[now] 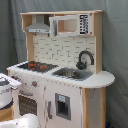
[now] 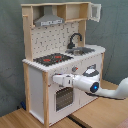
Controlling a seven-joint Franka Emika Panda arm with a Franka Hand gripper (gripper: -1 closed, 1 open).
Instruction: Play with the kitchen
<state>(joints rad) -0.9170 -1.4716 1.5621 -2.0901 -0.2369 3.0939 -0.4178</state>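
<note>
Gripper (image 2: 56,79) sits at the kitchen (image 2: 62,60) front, at the level of the knob panel just above the oven door (image 2: 63,98), seen in the second exterior view. Fingertips are against or very near the white front panel at the second exterior view's left end; contact cannot be confirmed. Whether the fingers are spread or closed cannot be told. Arm (image 2: 95,85) reaches in from the second exterior view's right, white casing with a blue-lit ring on the wrist.

In the first exterior view only a white and grey part of the arm (image 1: 7,90) shows at the left edge, beside the stove end of the kitchen (image 1: 65,75).

Kitchen stands upright on wooden tabletops (image 2: 95,112) against a grey curtain (image 2: 10,55). Black stove with red burners (image 2: 52,59) lies on the counter, sink (image 2: 82,50) beside it with the black faucet (image 2: 75,39) behind. Grey hood (image 2: 48,20) hangs above the stove. The upper cabinet door (image 2: 95,10) stands ajar at the second exterior view's top right. White tiled backsplash (image 1: 62,50) spans behind the counter.
</note>
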